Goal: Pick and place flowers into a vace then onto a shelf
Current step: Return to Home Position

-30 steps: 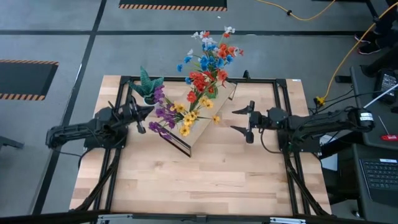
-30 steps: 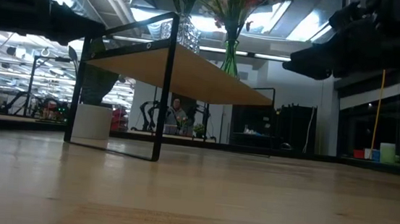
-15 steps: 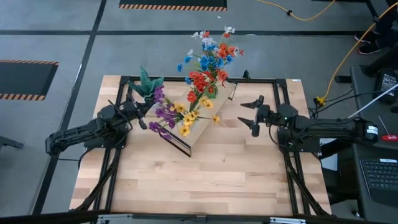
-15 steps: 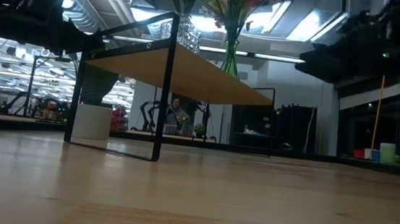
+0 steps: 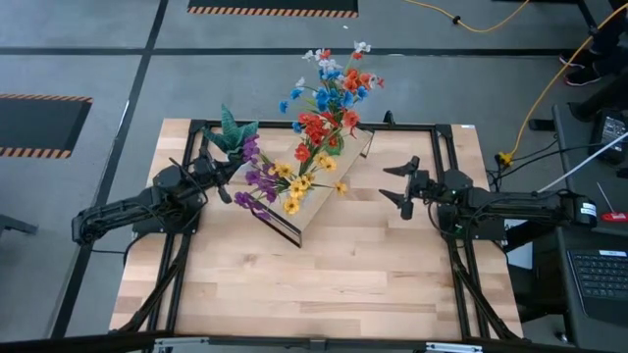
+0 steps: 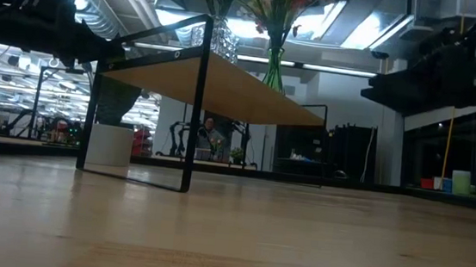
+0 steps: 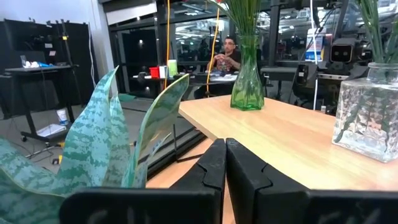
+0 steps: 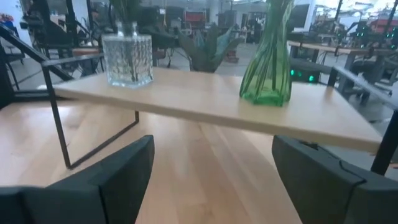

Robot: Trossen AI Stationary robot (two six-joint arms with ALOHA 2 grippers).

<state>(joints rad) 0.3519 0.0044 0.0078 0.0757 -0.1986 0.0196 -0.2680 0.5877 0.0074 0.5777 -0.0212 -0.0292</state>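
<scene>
The shelf (image 5: 327,193) stands slantwise on the table at mid-far. On its board (image 8: 217,102) stand the green vace (image 8: 268,56) and a clear glass vase (image 8: 127,59), each with flower stems in it. From above, red, orange and blue flowers (image 5: 329,98) and purple and yellow flowers (image 5: 280,176) hide both vases. My left gripper (image 5: 228,183) hovers shut at the shelf's left end, by the plant. My right gripper (image 5: 385,183) hovers open to the right of the shelf, its fingers (image 8: 118,174) level and pointing at it.
A spiky green plant (image 5: 234,132) in a white pot (image 6: 109,144) stands at the far left, right beside my left gripper (image 7: 225,146). A black frame (image 5: 446,196) runs round the table. The near half of the tabletop (image 5: 314,284) is bare wood.
My right gripper has drawn back from the shelf toward the table's right edge and stayed open. My left arm has swung a little, so that its shut gripper now points more toward the far edge and the plant. The shelf, vases and flowers have kept still.
</scene>
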